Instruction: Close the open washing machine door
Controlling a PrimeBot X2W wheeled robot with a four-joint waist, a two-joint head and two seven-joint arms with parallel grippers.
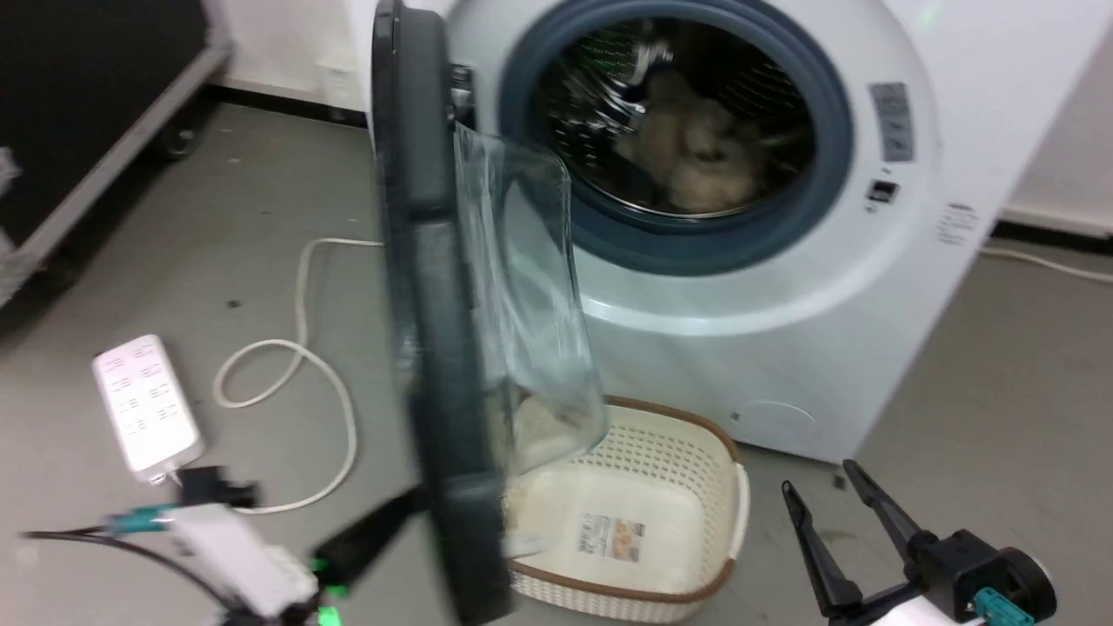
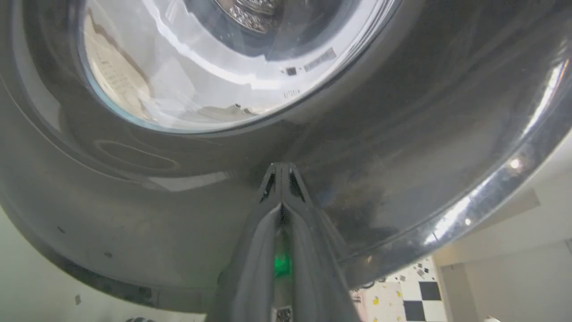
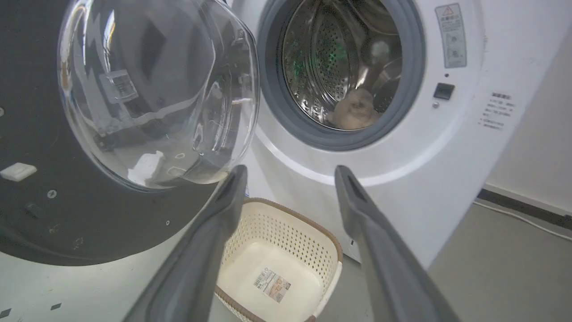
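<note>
The white washing machine (image 1: 783, 330) stands ahead with its steel drum exposed and a beige item inside. Its black-framed door (image 1: 435, 330) stands open, edge-on to the head view, its clear glass bowl (image 1: 522, 304) bulging toward the drum. My left gripper (image 2: 282, 167) is shut, tips together against the door's dark outer face (image 2: 402, 112). In the head view the left fingers (image 1: 365, 535) reach the door's lower outer side. My right gripper (image 1: 822, 482) is open at the lower right, holding nothing. The right wrist view shows the door's inner side (image 3: 67, 214), bowl (image 3: 156, 89) and washer (image 3: 402, 156).
A cream perforated laundry basket (image 1: 687, 452) sits on the floor under the door, in front of the washer. A white power strip (image 1: 143, 404) and a looped white cable (image 1: 304, 348) lie on the grey floor at left. A black case (image 1: 78, 130) stands far left.
</note>
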